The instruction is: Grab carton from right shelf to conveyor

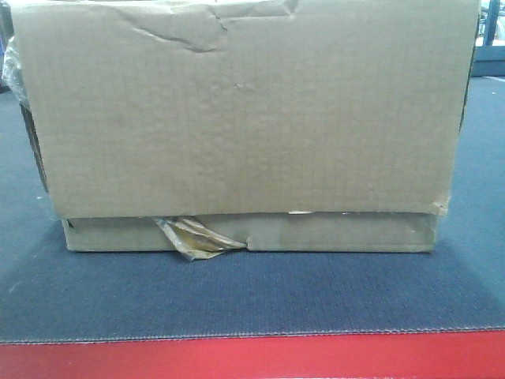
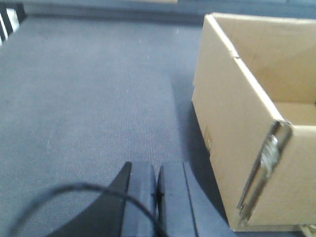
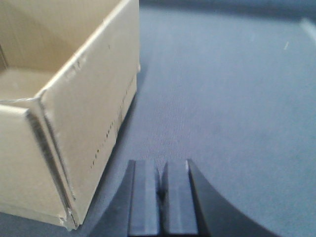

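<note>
The carton [image 1: 245, 126] sits flat on the conveyor [image 1: 252, 300], just behind the red front edge [image 1: 252, 359]. Its top is open. From the left gripper [image 2: 157, 197] the box is at about two o'clock. From the right gripper [image 3: 162, 197] it is at about ten o'clock. Both grippers are pressed closed and hold nothing. They are beside the box, not touching it. I think the job is nearly done. Next, the arms only need to pull back without bumping the box.
</note>
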